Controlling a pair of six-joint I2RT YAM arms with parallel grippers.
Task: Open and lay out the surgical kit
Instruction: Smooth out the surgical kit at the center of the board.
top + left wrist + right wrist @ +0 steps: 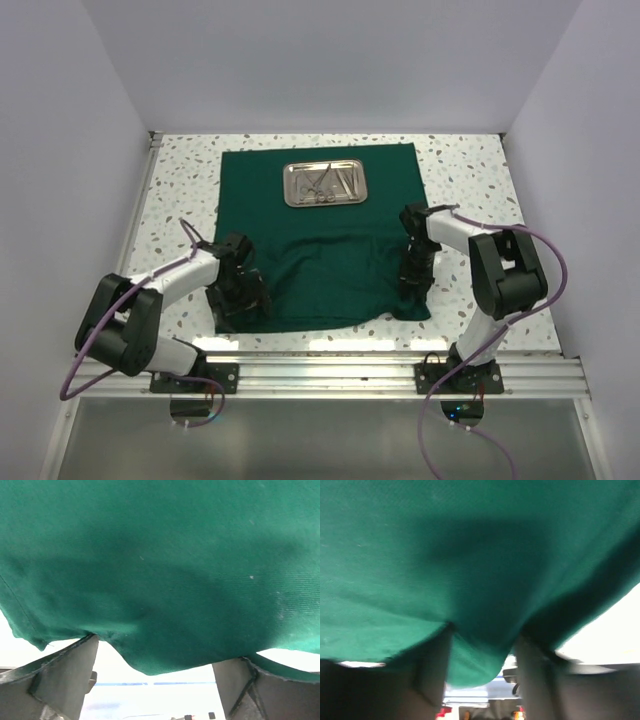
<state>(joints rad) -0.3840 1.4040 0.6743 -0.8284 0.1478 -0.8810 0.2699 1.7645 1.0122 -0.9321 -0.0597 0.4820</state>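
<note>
Cloth (320, 250) is unfolded, with one near corner at each pincer. Left pincer (245, 295): released, jaws wide apart, cloth draped across. Right pincer (412, 285): cannot tell how open or shut, cloth between the jaws. Tray (296, 185) lies well beyond, between the pincers. Instruments (325, 185) sit inside it, not yet laid out.

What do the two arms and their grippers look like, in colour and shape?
Both the left arm and right arm have white links with bulky black joint housings. A purple cable loops along each. The left gripper and right gripper are black, with dark flat fingers.
</note>
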